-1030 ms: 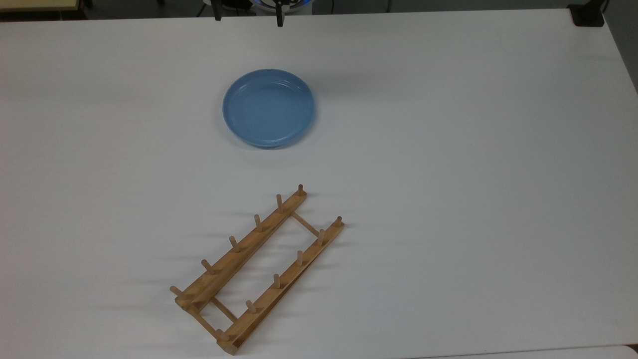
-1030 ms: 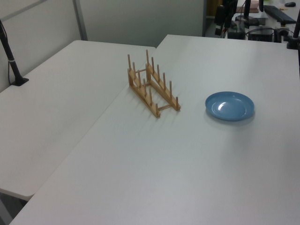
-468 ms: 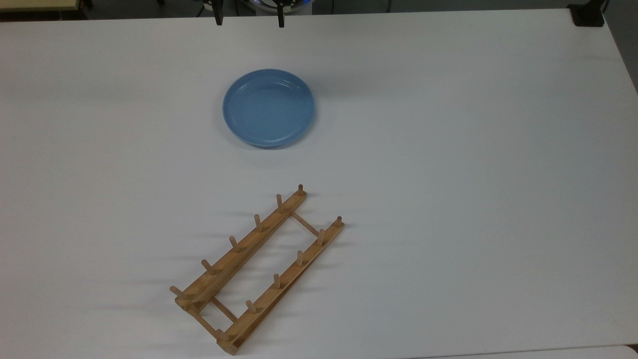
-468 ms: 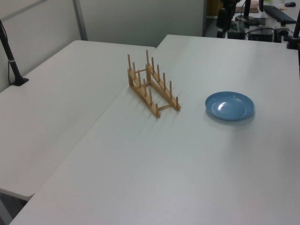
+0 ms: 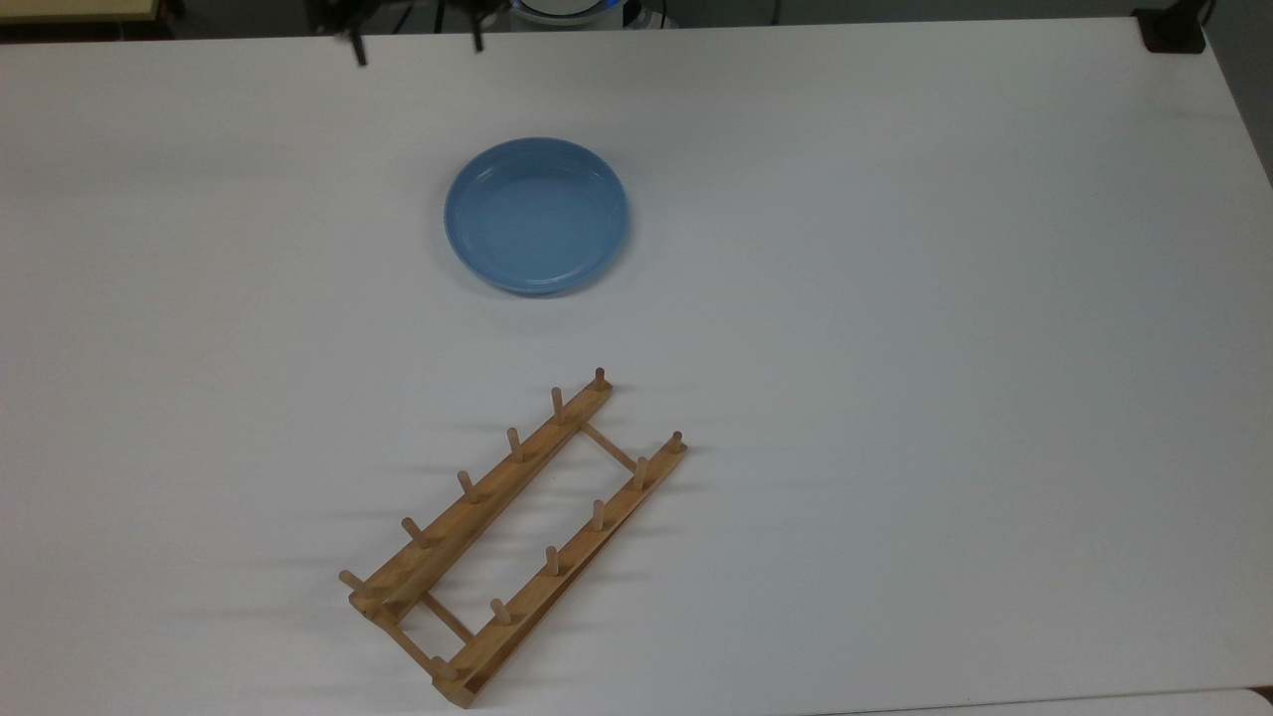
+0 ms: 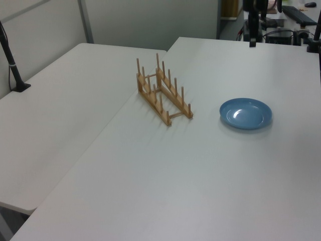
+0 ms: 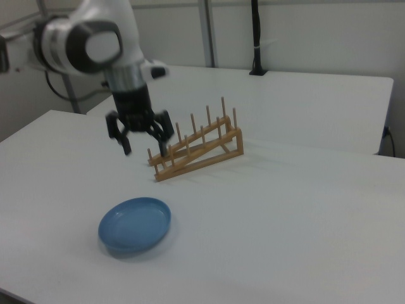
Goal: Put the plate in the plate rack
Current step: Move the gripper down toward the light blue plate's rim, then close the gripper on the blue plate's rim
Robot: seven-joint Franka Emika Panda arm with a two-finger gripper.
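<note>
Glossy light-blue plate (image 5: pixel 536 215), round with a raised rim, lies flat on the white counter (image 5: pixel 945 298), upper middle of the top view. End effector (image 7: pixel 145 145) hangs beyond it, near the top view's upper edge, fingers spread, empty. Plate rack (image 5: pixel 515 537) sits lower centre.

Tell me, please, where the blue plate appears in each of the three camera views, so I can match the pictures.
Top view: the plate lies above centre, slightly left, flat on the table.
Left view: it sits at the left view's right, at mid height.
Right view: it lies low at the right view's left.
Shared landmark: the wooden rack, apart from the plate in every view.
</note>
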